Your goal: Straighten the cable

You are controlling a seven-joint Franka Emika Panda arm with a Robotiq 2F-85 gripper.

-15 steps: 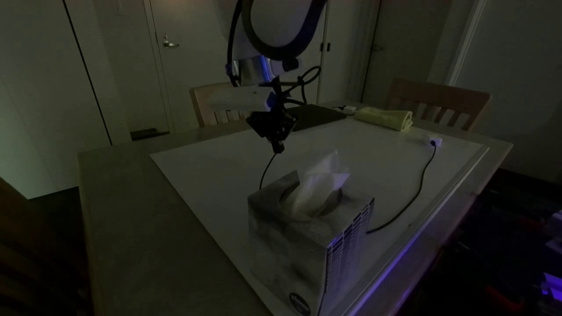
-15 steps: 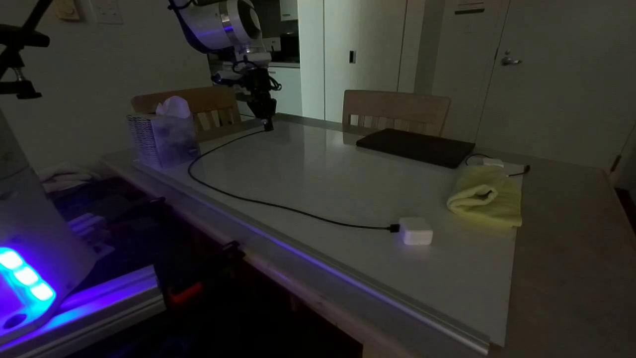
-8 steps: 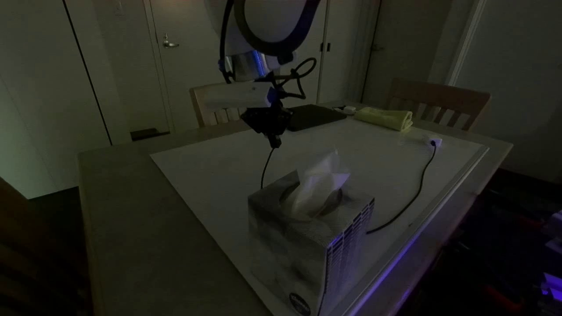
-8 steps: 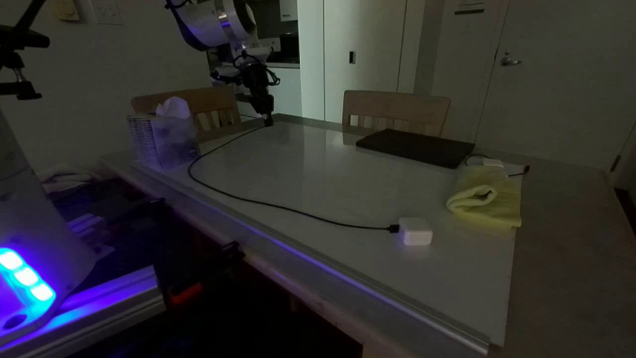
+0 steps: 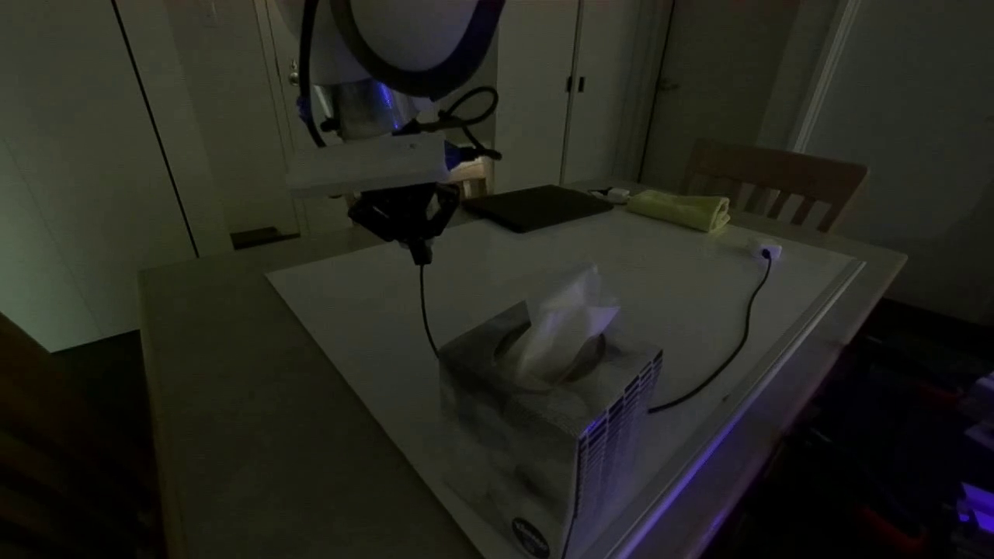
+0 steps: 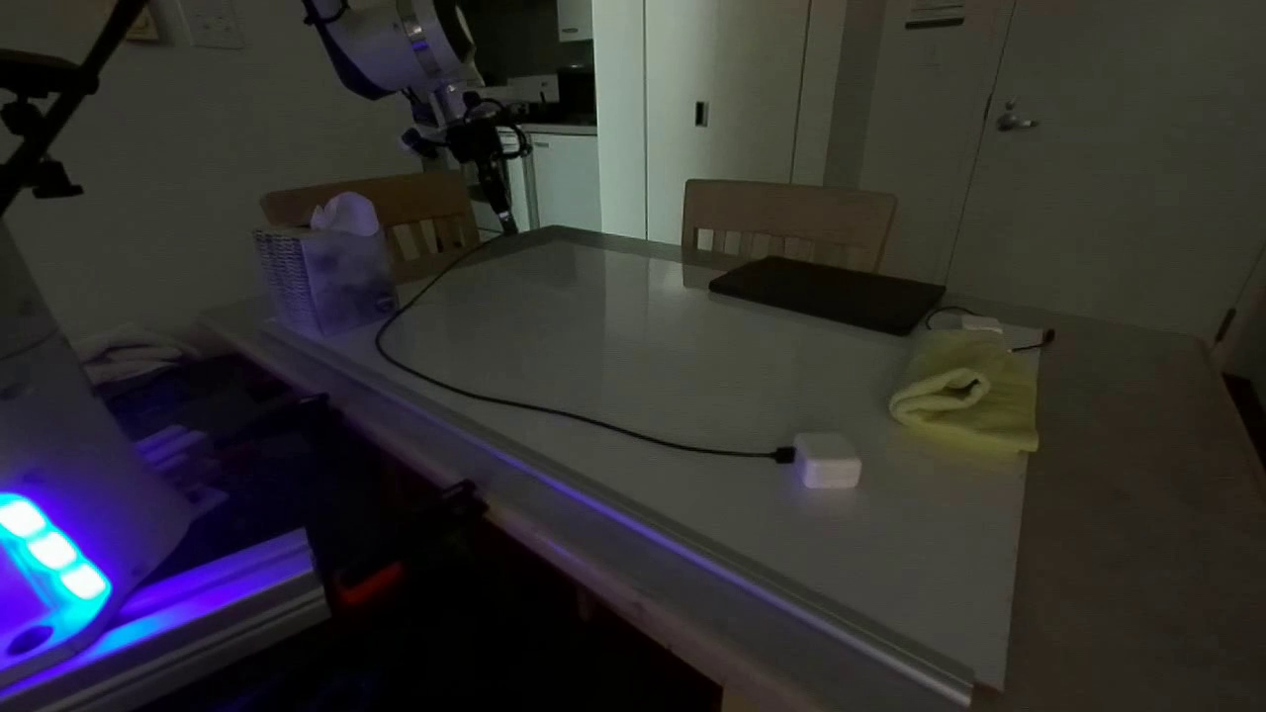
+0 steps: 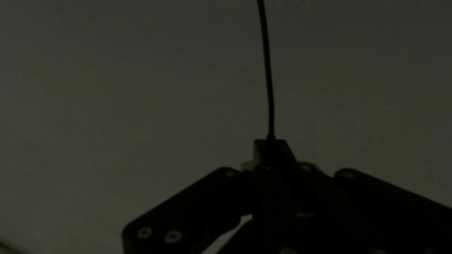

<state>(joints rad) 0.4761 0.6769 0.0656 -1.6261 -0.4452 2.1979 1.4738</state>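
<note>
Overpulling worries me
My pincer [image 7: 271, 150] clamps the cable [image 7: 267, 63]; too much tension could drag the power adapter [image 6: 829, 462], well apart from the pincer.

The cable [image 7: 267, 67] was black, the board [image 6: 643, 341] white

The cloth [image 6: 989, 410] was yellow, the adapter [image 6: 829, 463] white, the gripper [image 5: 420, 252] black. The tissue box [image 5: 509, 442] was mottled grey, 1 side brick-patterned. 3 lights [image 6: 51, 549] glowed white and blue.

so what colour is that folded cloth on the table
Yellow; the folded cloth shows best in an exterior view.
</note>
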